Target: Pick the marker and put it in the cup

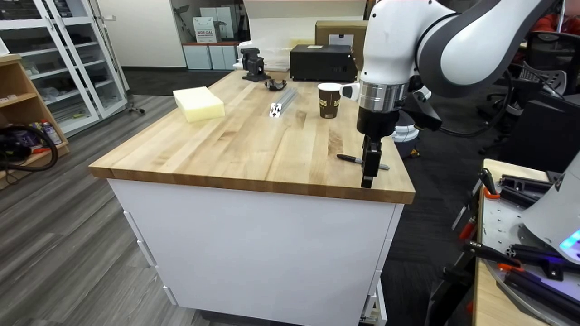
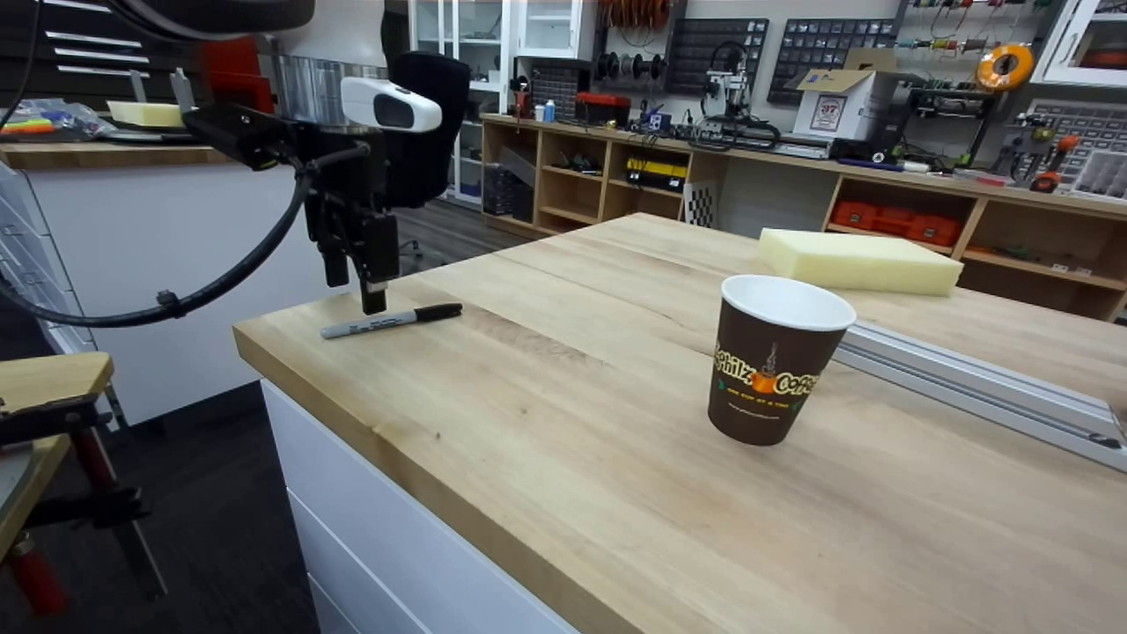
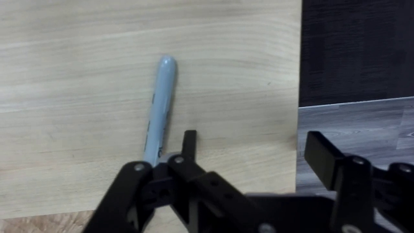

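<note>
From the left in an exterior view, the black Robotiq gripper [image 2: 356,296] hangs pointing down by the left corner of the butcher-block worktop [image 2: 563,440], most likely for a grasp from above; the wrist view shows its fingers [image 3: 189,144] spread well apart and gripping nothing, one against the wood, the other against the plank floor [image 3: 368,123] past the edge. Next, the capped black-and-grey permanent marker [image 2: 392,320] lies flat near that corner, grey end towards the near edge, probably put there for easy reach; it is outside the gap, just beside one finger, so a sideways shift seems needed, and whether the two touch I cannot tell. Further right, the brown Philz Coffee paper cup [image 2: 779,361] stands upright, well apart from the marker and back from the near edge, presumably so its mouth is ready for the drop; its white inner wall shows but its bottom doesn't, so anything low inside is hidden. Beyond it, near the far edge, lies a yellow foam block [image 2: 858,262]; in the wooden shelving [image 2: 1079,233] behind sits an orange-red case [image 2: 896,220], contents out of sight; and last, an aluminium extrusion [image 2: 977,390] runs from behind the cup rightwards, it and the foam apparently parked off the route to the cup
</note>
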Robot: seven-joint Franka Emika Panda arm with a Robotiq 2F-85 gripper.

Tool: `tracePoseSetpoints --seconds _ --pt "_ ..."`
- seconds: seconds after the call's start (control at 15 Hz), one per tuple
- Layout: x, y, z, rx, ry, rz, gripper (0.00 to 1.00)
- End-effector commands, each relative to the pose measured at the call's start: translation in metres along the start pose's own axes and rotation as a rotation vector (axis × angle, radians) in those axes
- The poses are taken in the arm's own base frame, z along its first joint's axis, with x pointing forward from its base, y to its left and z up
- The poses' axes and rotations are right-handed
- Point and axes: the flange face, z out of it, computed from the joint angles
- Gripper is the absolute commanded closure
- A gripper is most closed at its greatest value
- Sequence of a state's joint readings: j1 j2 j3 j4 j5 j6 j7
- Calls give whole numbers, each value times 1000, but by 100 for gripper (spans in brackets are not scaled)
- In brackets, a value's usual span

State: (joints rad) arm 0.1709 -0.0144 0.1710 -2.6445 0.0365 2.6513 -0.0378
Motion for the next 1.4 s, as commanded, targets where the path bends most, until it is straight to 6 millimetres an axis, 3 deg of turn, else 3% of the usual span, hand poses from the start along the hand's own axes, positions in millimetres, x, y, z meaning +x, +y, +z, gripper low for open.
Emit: tracePoseSetpoints --seconds 0.0,0.27,0.67,0.73,0.8,1.33 --pt "2 -2 -4 -32 17 10 0" --pt "4 5 -7 -61 25 23 0" --pt "3 42 -1 -110 10 67 0" --pt "2 47 1 -98 5 75 25" --pt "2 50 2 -96 2 86 26" --pt "5 61 -4 -74 -7 122 80"
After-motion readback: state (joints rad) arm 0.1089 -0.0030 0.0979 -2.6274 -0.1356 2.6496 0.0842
